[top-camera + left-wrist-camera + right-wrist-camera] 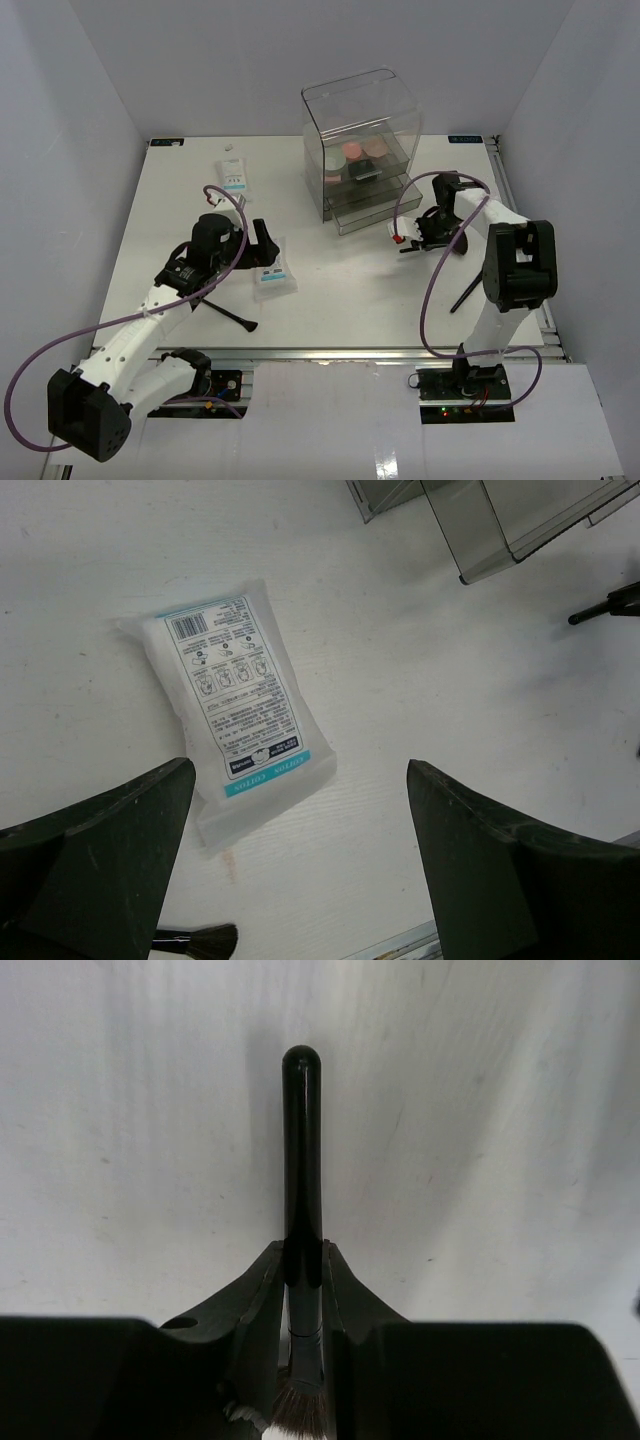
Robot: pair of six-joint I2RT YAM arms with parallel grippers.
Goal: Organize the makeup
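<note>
Black brush [302,1140] inside the right hand [303,1265]

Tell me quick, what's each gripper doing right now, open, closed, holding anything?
Left gripper: open, empty, over a white sachet.
Right gripper: closed on a black brush.

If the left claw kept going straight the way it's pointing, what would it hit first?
Most likely the bare table beyond the white sachet: the open left claw is tilted and points past the packet. How far off is unclear.
</note>
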